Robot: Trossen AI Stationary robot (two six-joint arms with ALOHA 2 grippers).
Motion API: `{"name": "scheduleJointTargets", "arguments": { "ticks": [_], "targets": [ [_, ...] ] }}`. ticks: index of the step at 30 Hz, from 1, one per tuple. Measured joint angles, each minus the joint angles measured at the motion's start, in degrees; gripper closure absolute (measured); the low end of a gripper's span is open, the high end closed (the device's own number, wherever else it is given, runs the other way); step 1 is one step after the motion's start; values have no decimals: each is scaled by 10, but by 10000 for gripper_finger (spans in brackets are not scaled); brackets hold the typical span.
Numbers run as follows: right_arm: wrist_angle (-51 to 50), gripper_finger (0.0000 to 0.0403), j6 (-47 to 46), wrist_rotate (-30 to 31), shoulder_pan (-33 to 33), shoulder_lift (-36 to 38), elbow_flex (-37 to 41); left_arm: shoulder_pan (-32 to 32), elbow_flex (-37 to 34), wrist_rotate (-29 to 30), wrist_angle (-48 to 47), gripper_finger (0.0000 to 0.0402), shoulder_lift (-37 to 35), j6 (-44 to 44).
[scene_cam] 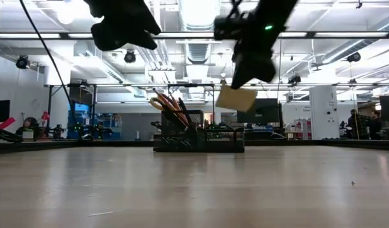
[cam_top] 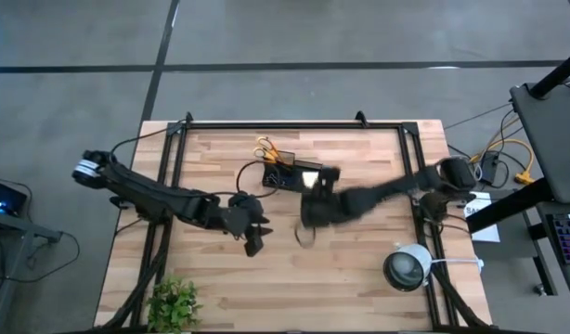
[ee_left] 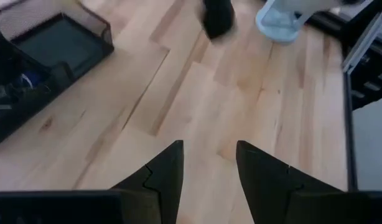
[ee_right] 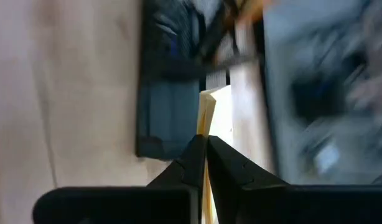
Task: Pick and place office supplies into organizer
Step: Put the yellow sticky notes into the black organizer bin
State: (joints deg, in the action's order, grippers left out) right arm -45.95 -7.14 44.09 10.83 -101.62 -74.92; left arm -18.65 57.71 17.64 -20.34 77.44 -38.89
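The black mesh organizer [cam_top: 287, 177] stands at the table's far middle. Yellow-handled scissors [cam_top: 265, 148] and orange pencils [scene_cam: 171, 109] stick up from its left compartment. My right gripper [scene_cam: 248, 71] hovers just near and right of it, shut on a square yellow sticky-note pad [scene_cam: 235, 99]. My left gripper [cam_top: 255, 241] stands open in the air near the table's middle, on the near left of the organizer, with nothing between its fingers [ee_left: 172, 168]. My right gripper pinches the sticky-note pad between its two fingers [ee_right: 192, 155], which lie on the pad's two flat faces near one edge [ee_right: 205, 127]. The fingers slant down toward the table's left side. The pad hangs tilted below them, lifted clear, above the organizer's right end.
A round white-grey device [cam_top: 408, 267] sits at the near right, and a small green plant [cam_top: 174, 301] at the near left corner. Bare wood lies between the organizer and the near edge.
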Motion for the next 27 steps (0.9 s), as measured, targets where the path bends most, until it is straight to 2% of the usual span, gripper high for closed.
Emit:
{"name": "scheduleJointTargets", "arguments": {
  "ticks": [3, 6, 9, 16, 21, 27],
  "targets": [
    [-13, 395, -41, -79, -62, 0, -20, -4, 0, 0, -2, 269, 15, -13],
    [46, 395, -7, -162, -102, 0, -31, -10, 0, 0, -2, 269, 32, -16],
    [57, 395, 11, -231, -130, -6, -44, -17, 0, -1, -2, 269, 50, -42],
    [44, 394, 46, -234, -154, -8, -19, -43, 1, 10, 10, 269, 63, -89],
    [86, 394, 70, -230, -160, -22, 2, -56, 7, 39, 10, 269, 59, -90],
    [135, 394, 99, -231, -158, -70, 2, -55, 8, 39, 14, 269, 59, -90]
  ]
}}
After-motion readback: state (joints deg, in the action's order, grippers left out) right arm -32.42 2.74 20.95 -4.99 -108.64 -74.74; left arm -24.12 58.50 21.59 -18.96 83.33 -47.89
